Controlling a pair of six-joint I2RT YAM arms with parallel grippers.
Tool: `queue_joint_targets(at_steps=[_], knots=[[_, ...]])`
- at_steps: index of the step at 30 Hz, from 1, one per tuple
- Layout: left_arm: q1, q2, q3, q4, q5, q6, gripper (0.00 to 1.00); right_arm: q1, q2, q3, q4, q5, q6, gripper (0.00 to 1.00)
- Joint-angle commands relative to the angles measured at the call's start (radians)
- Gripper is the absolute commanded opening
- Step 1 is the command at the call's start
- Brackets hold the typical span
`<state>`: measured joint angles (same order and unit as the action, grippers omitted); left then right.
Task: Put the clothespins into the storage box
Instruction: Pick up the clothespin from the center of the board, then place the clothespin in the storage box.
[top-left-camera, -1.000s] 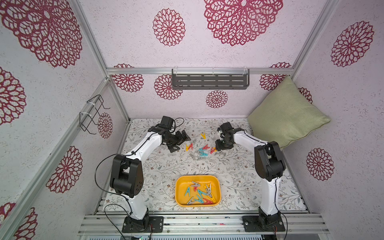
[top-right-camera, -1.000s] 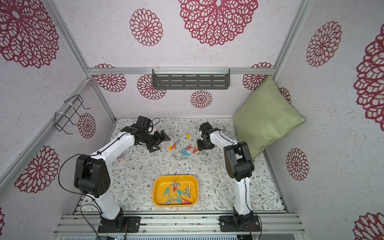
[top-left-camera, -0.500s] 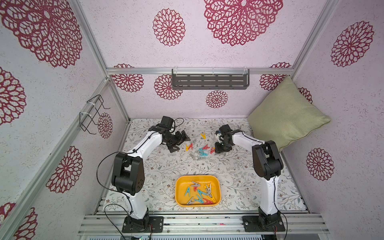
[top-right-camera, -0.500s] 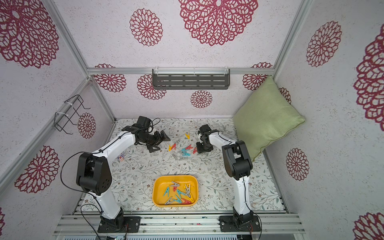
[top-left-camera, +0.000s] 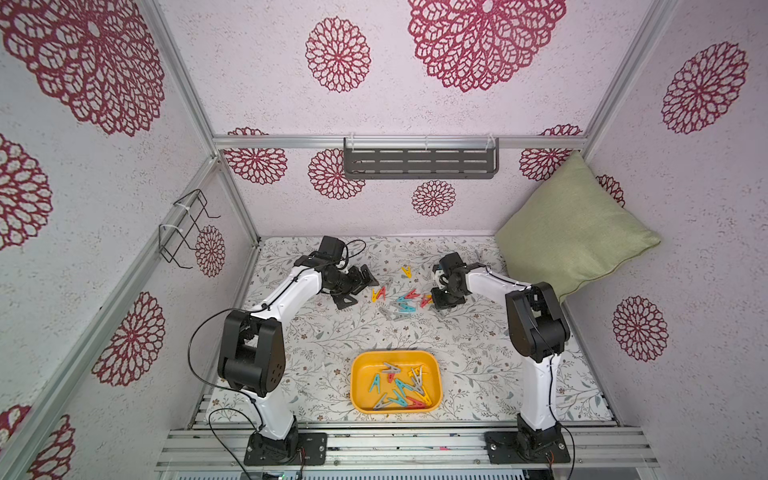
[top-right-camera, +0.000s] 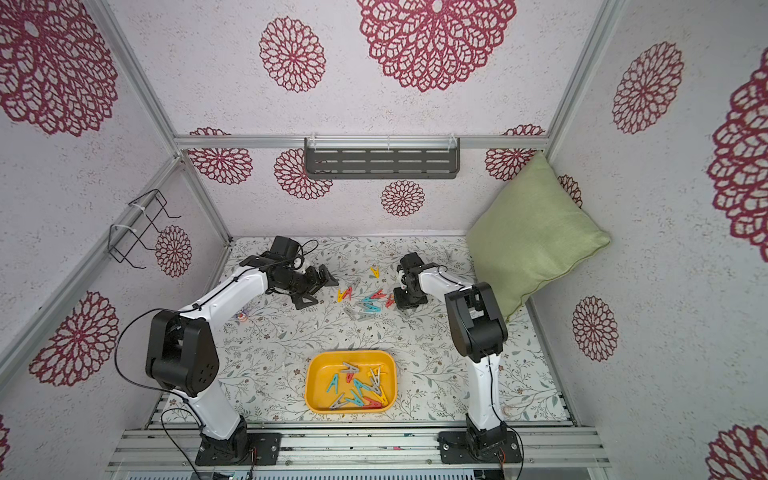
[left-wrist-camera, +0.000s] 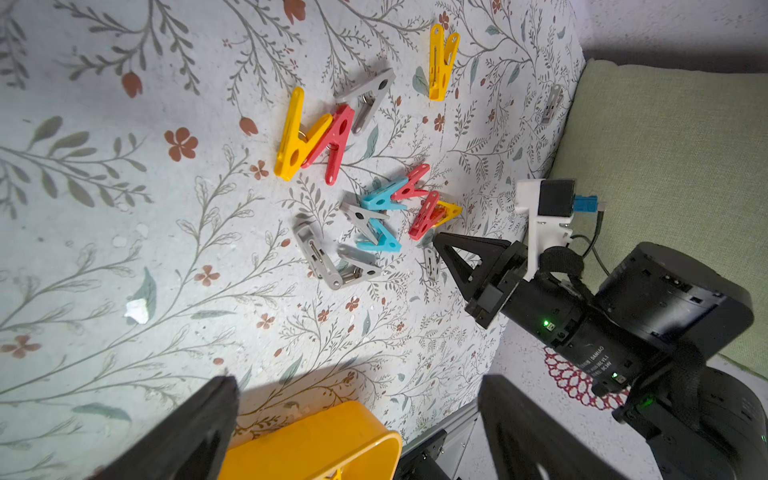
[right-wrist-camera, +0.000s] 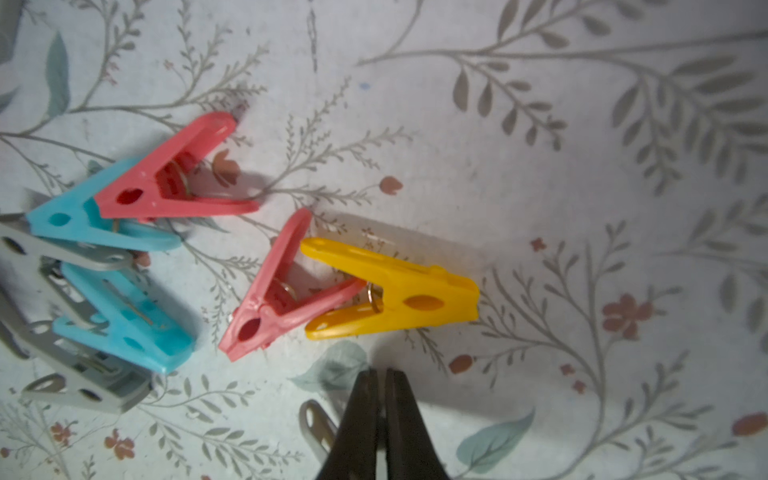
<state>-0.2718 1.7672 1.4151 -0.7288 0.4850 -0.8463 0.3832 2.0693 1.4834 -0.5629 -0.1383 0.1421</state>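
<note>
Pick step: right gripper (right-wrist-camera: 380, 399) closed at a grey clothespin (right-wrist-camera: 313, 422), hold unclear; left gripper (top-left-camera: 357, 287) wide open, empty. Loose clothespins (top-left-camera: 405, 301) lie mid-bench, more in storage box (top-left-camera: 356, 382); next lift, carry over.

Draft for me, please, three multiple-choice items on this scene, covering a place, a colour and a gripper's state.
1. Where on the table does the storage box stand? A. far left corner B. middle of the near edge C. far right corner
2. What colour is the clothespin tangled with the red clothespin ahead of the right gripper? A. grey B. teal C. yellow
3. How does the left gripper stand? A. open, empty B. shut on a clothespin C. shut on the box's rim
Key: 1 B, both top views show it front and centre; 2 C, the right wrist view shows yellow legs astride a red one; 3 A, its fingers stand wide apart, nothing between.
</note>
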Motion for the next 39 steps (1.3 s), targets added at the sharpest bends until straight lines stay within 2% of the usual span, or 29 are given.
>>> queue_joint_targets(at_steps=[1,9,20,27,30,33,36,39], knots=[[0.005,-0.066,-0.033,0.017,-0.014,-0.002,0.98,0.009,-0.116,-0.006,-0.028,-0.027,0.025,0.07],[0.005,-0.2,-0.164,0.039,-0.059,-0.036,0.98,0.123,-0.293,-0.052,-0.059,-0.058,0.049,0.05],[0.016,-0.432,-0.312,0.048,-0.177,-0.077,0.98,0.472,-0.518,-0.272,-0.001,-0.07,0.13,0.05],[0.078,-0.514,-0.294,0.018,-0.193,-0.081,0.97,0.618,-0.586,-0.456,0.071,-0.02,0.183,0.07],[0.093,-0.506,-0.261,-0.021,-0.176,-0.075,0.97,0.636,-0.597,-0.506,0.104,0.002,0.21,0.14],[0.104,-0.497,-0.236,-0.062,-0.18,-0.098,0.97,0.64,-0.61,-0.531,0.13,0.037,0.231,0.31],[0.112,-0.476,-0.233,-0.058,-0.152,-0.111,0.97,0.636,-0.615,-0.525,0.144,0.074,0.234,0.42],[0.113,-0.445,-0.245,-0.005,-0.092,-0.117,0.97,0.624,-0.609,-0.489,0.145,0.098,0.234,0.45]])
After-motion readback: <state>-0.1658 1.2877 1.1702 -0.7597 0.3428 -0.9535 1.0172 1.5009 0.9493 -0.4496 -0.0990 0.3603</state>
